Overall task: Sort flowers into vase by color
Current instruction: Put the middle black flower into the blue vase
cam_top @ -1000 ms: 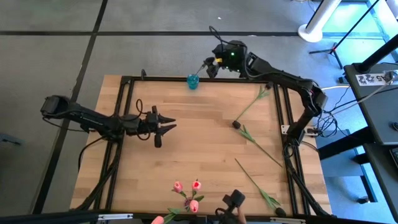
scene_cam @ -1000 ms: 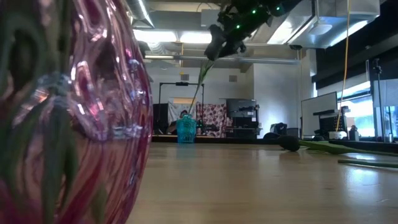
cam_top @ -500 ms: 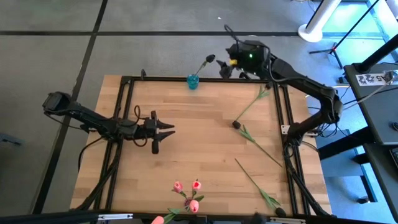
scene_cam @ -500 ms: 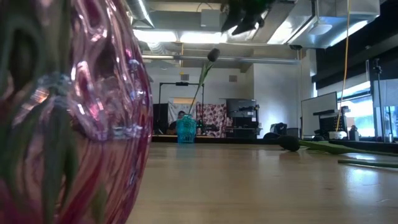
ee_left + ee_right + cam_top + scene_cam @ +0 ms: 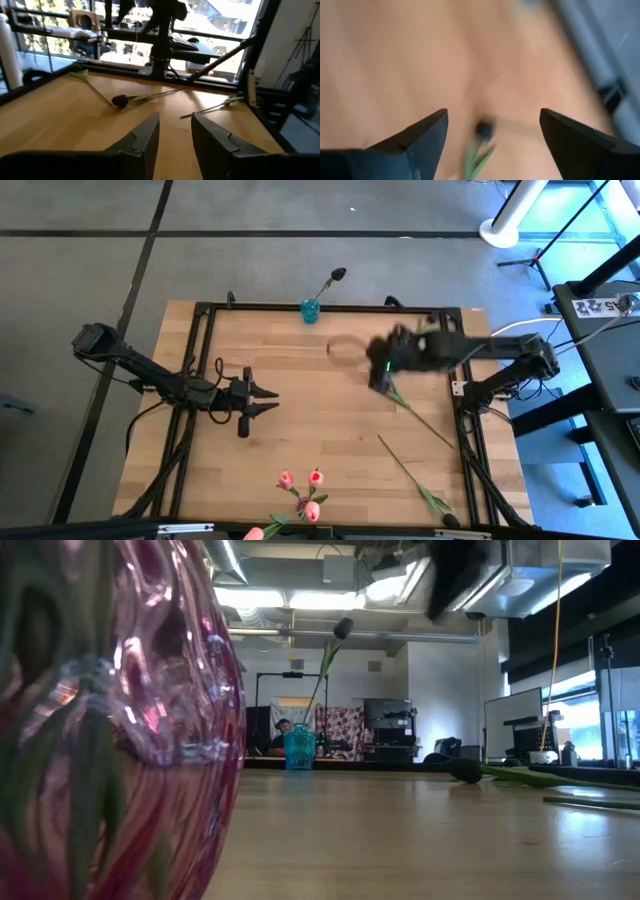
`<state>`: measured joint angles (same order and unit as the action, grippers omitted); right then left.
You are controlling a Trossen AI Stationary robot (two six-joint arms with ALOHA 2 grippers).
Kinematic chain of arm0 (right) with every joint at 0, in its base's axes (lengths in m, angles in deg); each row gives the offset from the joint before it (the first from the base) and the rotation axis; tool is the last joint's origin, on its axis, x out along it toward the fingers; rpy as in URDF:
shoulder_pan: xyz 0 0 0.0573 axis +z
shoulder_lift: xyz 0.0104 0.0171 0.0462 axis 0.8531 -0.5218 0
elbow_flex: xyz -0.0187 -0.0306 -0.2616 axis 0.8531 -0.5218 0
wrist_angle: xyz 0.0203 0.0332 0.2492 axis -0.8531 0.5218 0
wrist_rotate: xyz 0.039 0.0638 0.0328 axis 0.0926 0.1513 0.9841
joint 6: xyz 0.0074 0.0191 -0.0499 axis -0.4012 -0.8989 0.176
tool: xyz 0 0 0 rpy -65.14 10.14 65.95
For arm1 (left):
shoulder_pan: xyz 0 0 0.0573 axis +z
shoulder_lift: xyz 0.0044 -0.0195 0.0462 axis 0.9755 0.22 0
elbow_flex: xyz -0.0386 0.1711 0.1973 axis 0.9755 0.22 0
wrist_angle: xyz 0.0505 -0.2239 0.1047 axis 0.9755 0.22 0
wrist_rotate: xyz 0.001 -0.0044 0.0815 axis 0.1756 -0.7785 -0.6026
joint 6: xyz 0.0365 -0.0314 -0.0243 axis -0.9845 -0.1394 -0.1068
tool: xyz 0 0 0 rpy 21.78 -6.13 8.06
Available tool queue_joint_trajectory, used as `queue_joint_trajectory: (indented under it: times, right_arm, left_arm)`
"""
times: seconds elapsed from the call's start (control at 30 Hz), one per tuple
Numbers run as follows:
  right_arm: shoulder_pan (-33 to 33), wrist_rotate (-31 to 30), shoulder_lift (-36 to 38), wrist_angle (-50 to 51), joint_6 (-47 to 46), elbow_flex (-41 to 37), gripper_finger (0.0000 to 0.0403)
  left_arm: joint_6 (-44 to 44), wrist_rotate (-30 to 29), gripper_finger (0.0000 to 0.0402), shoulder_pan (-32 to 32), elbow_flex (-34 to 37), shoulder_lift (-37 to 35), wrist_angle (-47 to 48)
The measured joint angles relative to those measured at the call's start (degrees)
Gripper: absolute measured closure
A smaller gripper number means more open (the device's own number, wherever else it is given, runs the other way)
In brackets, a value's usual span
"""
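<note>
Ribbed pink glass vase point(image 5: 120, 740) (bulbous), woodgrain table point(image 5: 300, 420)

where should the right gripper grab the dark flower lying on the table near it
Best on the bare green stem just behind the dark head of the dark flower, coming straight down from above. It lies flat on the table, and the stem is thin, so open fingers can straddle it crosswise. The right gripper is open above it.

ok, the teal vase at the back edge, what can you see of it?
The teal vase is small, translucent blue-green and glass-like, with a ribbed look in the low view. It stands upright on the table at the far edge's middle. One dark flower is in it, the green stem leaning toward the right arm's side. No pincer touches it.
</note>
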<state>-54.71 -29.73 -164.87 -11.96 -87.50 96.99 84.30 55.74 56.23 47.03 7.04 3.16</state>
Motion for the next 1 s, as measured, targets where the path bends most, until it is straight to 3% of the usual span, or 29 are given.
queue_joint_trajectory:
  times: [0.1,0.23,0.37,0.5,0.67,1.0]
  right_arm:
    - [6.69,4.52,0.09,-0.84,-11.80,-8.41,0.0088]
    - [14.29,8.94,-0.09,-12.90,-22.59,-21.47,0.0088]
    - [15.96,6.90,-0.07,-18.96,-30.38,-30.67,0.0088]
    - [12.06,2.57,-0.04,-15.68,-34.40,-35.30,0.0088]
    - [4.09,5.78,-0.04,-20.24,-32.02,-40.61,0.0109]
    - [-7.25,9.08,-0.02,-27.43,-21.91,-43.60,0.0254]
  left_arm:
    - [1.56,0.00,0.0291,-1.82,0.00,0.00,-0.04]
    - [3.39,0.04,0.0292,-3.79,0.00,0.00,-0.48]
    - [3.55,0.05,0.0292,-4.67,0.00,0.00,-0.47]
    - [3.54,-0.08,0.0292,-4.61,0.00,0.00,-0.46]
    - [3.55,-0.36,0.0292,-4.61,0.00,0.00,-0.47]
    - [2.88,-0.44,0.0292,-4.59,0.00,0.02,-0.07]
